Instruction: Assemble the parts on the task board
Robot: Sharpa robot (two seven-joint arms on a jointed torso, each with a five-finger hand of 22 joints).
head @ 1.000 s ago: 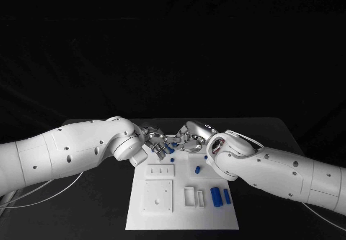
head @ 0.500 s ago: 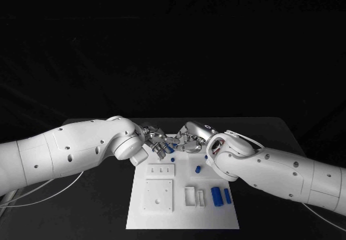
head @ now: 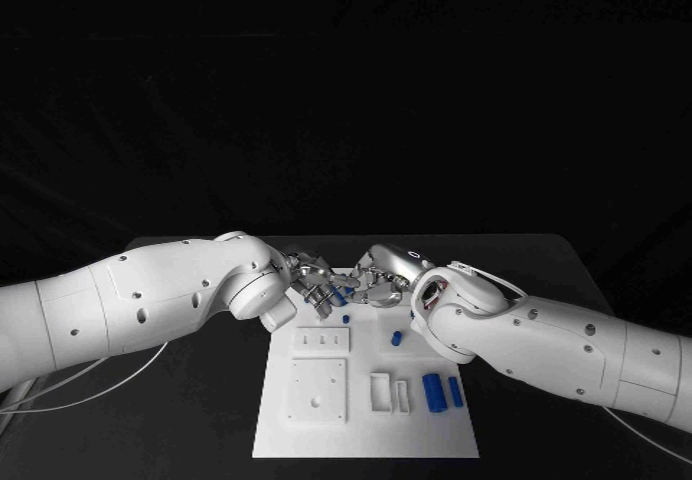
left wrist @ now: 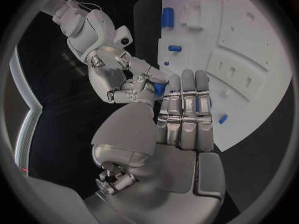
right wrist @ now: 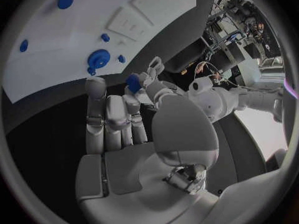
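The white task board (head: 368, 430) lies in the middle of the black table. Over its far end my left hand (head: 309, 278) and right hand (head: 378, 281) meet fingertip to fingertip. A small blue part (head: 336, 296) sits between them, and fingers of both hands touch it. In the left wrist view the blue part (left wrist: 161, 88) lies between my left hand (left wrist: 181, 119) and the right hand's fingertips (left wrist: 142, 78). In the right wrist view the blue part (right wrist: 132, 82) is at the tips of my right hand (right wrist: 118, 119), and the left hand's fingers (right wrist: 152, 67) reach in to it.
Loose blue parts lie on the board: two long ones (head: 434, 393) (head: 456, 392) near the right edge, and short ones (head: 397, 339) (head: 345, 320) further up. White blocks (head: 322, 342) (head: 317, 392) (head: 389, 393) stand on its left and middle. Both forearms flank the board's far half.
The two hands and the blue part between them have shifted only a trifle. Nothing on the board has moved.
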